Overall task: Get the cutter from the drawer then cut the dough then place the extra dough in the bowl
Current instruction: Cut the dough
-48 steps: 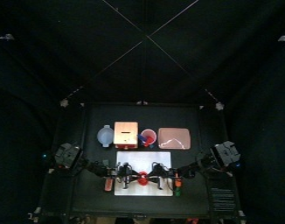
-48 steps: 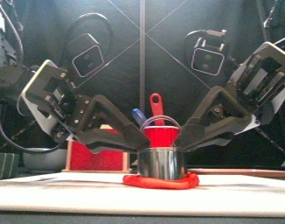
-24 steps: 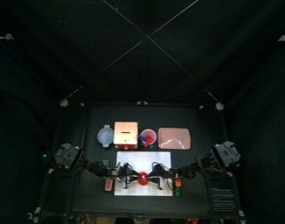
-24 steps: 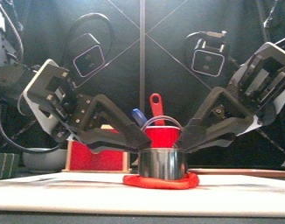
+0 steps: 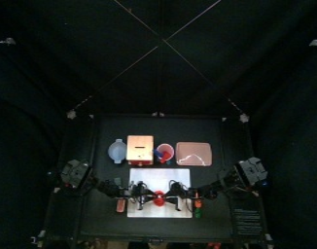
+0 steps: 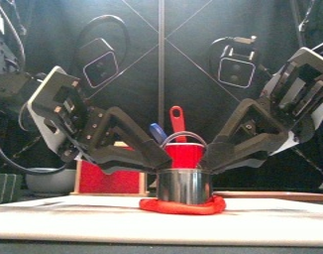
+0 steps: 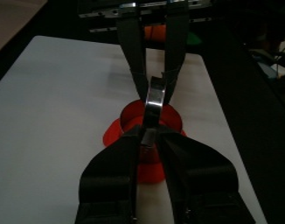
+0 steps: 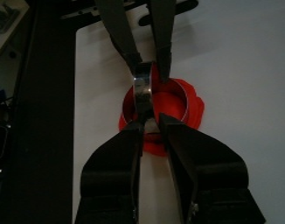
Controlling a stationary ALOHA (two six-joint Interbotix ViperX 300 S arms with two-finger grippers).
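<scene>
Hardly anything had shifted over the last second; only both hands had lowered slightly. Both hands met low over the white cutting board [image 6: 58, 210], where the round metal cutter [image 6: 185, 185] stood upright on the red dough [image 6: 154, 207]. The left hand [image 7: 146, 131] was narrowed onto the cutter's arched handle from one side and the right hand [image 8: 146, 121] from the other, probably so the ring pressed down evenly and cut clean. The blue-grey bowl [image 5: 117, 150] sat well apart at the back left of the tabletop [image 5: 200, 126], ready for trimmings.
</scene>
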